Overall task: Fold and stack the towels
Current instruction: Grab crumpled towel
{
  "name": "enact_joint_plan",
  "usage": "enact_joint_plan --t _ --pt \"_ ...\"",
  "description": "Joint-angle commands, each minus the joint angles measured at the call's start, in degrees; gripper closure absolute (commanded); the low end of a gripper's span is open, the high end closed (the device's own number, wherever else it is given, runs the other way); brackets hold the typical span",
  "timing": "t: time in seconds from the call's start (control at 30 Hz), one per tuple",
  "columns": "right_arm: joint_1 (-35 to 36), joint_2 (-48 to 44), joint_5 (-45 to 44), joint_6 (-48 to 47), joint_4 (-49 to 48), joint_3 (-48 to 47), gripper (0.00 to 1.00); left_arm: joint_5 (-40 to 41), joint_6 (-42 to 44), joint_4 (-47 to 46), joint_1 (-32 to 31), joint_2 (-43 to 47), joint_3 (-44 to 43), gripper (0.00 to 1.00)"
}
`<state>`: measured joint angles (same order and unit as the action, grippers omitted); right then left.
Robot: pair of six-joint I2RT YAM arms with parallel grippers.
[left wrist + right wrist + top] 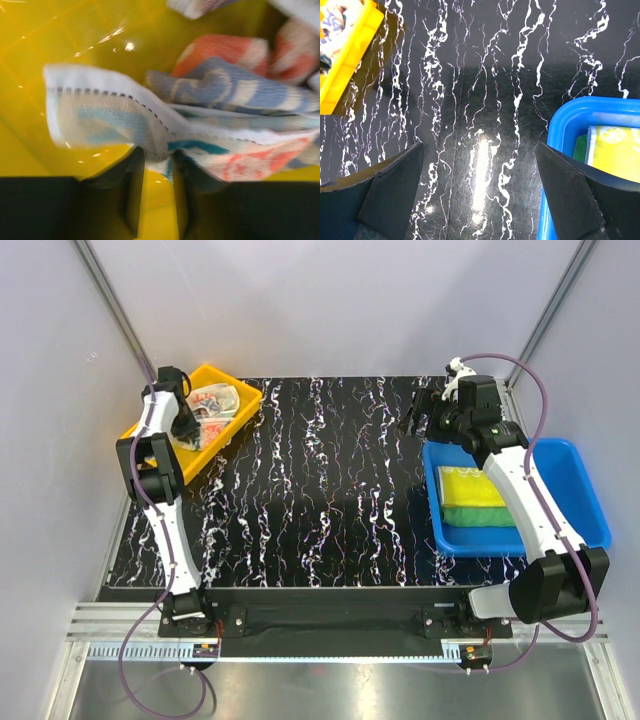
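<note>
The white and teal towel (pixel 212 405) with red-orange print lies crumpled in the yellow tray (pixel 245 400). My left gripper (pixel 185 425) reaches down into the tray. In the left wrist view its fingers (pixel 159 160) pinch a bunched edge of that towel (pixel 225 95) just above the tray floor (pixel 60 30). The yellow towel (pixel 470 487) lies folded on the green towel (pixel 480 516) in the blue bin (pixel 590 510). My right gripper (pixel 415 420) hangs wide open over the table left of the bin, nothing between its fingers (pixel 479 147).
The right wrist view shows the blue bin's rim (pixel 560 125) beside its right finger, with the yellow towel (pixel 615 150) and green towel (pixel 579 147) inside. The yellow tray (pixel 350 55) sits far left. Black marbled table (pixel 320 480) lies between tray and bin.
</note>
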<state>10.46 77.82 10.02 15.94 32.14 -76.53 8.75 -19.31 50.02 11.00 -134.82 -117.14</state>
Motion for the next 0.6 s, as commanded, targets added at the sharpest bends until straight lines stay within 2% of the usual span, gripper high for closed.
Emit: enact_joint_plan --t 0.0,0.03,0.13,0.4,0.5,0.57 --pt "0.79 0.75 1.32 0.75 -2.09 -1.51 0.0 -5.14 0.42 -2.74 -0.37 2.02 -5.11 0.85" --pt "1.14 0.84 1.23 1.02 -1.73 -1.78 0.0 -6.28 0.07 -2.39 -0.37 2.63 -5.9 1.0" --pt "1.58 -0.3 0.7 1.54 -0.94 -2.13 0.0 -11.64 -1.69 -3.96 -0.55 8.94 -5.21 1.0" --pt "1.76 -5.84 4.91 0.24 -2.61 1.82 0.0 -29.12 -6.7 -16.35 -4.49 35.66 2.44 1.0" --pt "1.76 -7.68 2.12 0.14 -1.82 2.79 0.0 -33.62 -6.01 -19.87 -10.64 44.8 9.37 1.0" --pt "1.58 -9.26 2.2 0.66 -1.03 2.71 0.0 -32.32 -5.47 -19.53 -16.52 51.11 16.31 1.0"
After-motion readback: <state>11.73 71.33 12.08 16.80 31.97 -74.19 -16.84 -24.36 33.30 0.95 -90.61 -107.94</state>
